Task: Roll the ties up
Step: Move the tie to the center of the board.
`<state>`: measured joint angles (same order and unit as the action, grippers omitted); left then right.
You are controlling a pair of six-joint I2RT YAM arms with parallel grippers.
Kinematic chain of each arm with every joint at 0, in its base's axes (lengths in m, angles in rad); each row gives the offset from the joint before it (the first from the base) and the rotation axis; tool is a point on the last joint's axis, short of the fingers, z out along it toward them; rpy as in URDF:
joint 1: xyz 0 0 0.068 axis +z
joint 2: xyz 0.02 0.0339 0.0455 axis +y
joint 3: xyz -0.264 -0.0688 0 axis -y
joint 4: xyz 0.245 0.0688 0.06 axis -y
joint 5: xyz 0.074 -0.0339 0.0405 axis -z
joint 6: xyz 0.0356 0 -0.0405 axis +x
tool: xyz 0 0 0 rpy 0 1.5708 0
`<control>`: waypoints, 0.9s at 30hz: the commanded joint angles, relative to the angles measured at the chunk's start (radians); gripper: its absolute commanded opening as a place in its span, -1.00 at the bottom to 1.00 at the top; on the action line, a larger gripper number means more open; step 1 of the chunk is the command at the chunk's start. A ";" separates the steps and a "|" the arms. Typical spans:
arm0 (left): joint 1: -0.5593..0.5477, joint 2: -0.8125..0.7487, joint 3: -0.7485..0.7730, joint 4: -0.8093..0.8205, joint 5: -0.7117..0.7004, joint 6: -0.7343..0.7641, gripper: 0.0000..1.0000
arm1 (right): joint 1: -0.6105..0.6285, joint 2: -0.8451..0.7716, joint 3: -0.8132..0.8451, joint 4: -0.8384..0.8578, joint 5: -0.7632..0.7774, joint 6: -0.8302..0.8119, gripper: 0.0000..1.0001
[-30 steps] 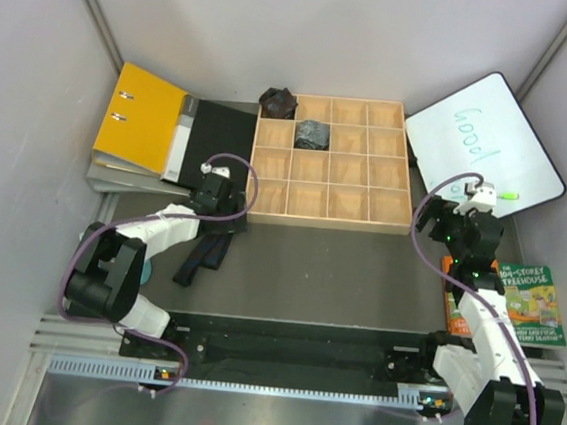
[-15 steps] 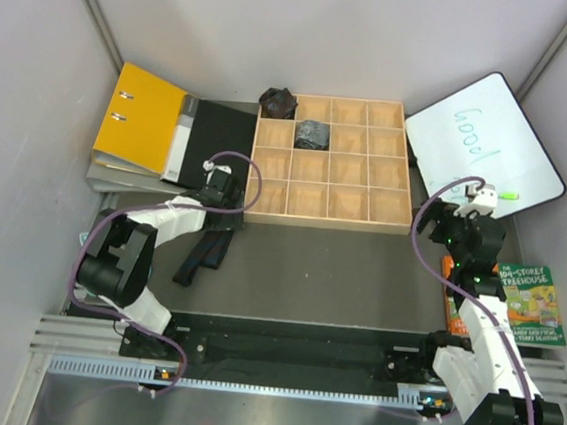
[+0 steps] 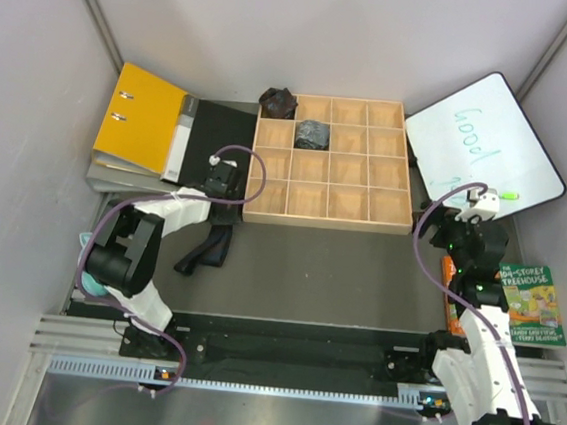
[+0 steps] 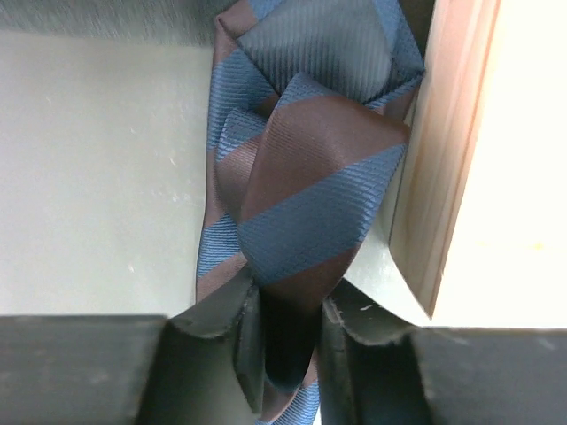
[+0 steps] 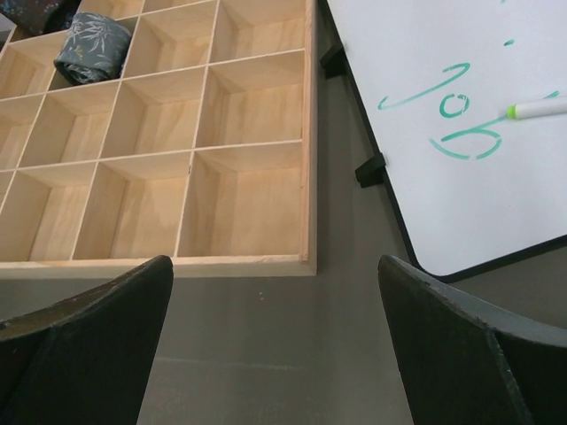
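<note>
A blue-and-brown striped tie point(image 4: 301, 204) lies bunched against the wooden tray's wall point(image 4: 452, 159). My left gripper point(image 4: 285, 310) is shut on its folded end. From above, this tie point(image 3: 210, 249) is a dark strip trailing back over the table from the left gripper point(image 3: 223, 189) at the tray's near left corner. A brownish rolled tie point(image 3: 278, 101) sits at the tray's far left corner. A greyish rolled tie point(image 3: 311, 133) fills a cell beside it and shows again in the right wrist view point(image 5: 91, 46). My right gripper point(image 5: 275, 266) hangs open near the tray's near right corner.
The wooden tray point(image 3: 323, 219) of square cells stands mid-table. A yellow binder point(image 3: 142, 117) and a black folder point(image 3: 215, 141) lie to its left. A whiteboard point(image 3: 487, 137) with a green marker point(image 3: 507, 195) leans at right, above a book point(image 3: 534, 302).
My left gripper has moved farther along the tie toward the tray's corner and closed on the fabric. The right arm has barely shifted and stays open.
</note>
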<state>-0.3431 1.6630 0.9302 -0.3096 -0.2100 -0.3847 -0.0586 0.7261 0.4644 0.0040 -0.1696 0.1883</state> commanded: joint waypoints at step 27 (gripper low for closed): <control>-0.384 -0.289 -0.197 -0.122 0.132 -0.201 -0.97 | 0.013 -0.099 -0.082 -0.039 -0.171 0.260 0.98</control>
<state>-0.6575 1.3792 0.7132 -0.4500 -0.0509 -0.5564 -0.0586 0.6258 0.3904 -0.0719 -0.2764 0.3958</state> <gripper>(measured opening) 0.233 0.990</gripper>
